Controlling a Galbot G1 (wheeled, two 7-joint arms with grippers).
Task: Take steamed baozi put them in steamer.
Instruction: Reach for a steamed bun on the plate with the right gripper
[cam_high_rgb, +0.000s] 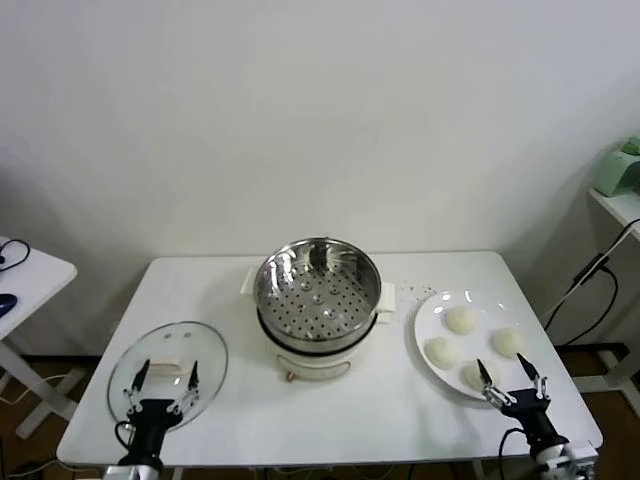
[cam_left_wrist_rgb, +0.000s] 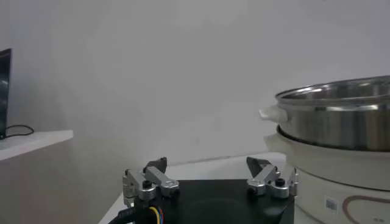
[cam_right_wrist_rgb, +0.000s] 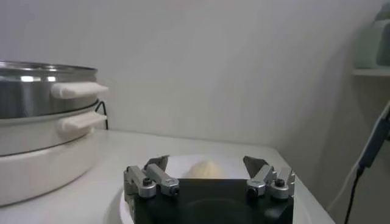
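You face a white tabletop (cam_high_rgb: 330, 410) against a white wall. The steamer (cam_high_rgb: 318, 295) stands at centre, empty. Four baozi (cam_high_rgb: 460, 320) lie on the plate (cam_high_rgb: 432, 320) to its right. Your right gripper (cam_high_rgb: 512, 381) hangs at the plate's near edge, fingers spread, grasping nothing. Your left gripper (cam_high_rgb: 166, 376) hovers over the glass lid (cam_high_rgb: 205, 350), fingers likewise spread.

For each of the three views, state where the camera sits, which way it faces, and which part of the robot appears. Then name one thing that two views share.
Head: high, looking down at table; both grippers low.
Left wrist: behind open left gripper, facing wall, steamer at right.
Right wrist: behind open right gripper, facing a baozi on plate.
Shared: the steamer shows in all.
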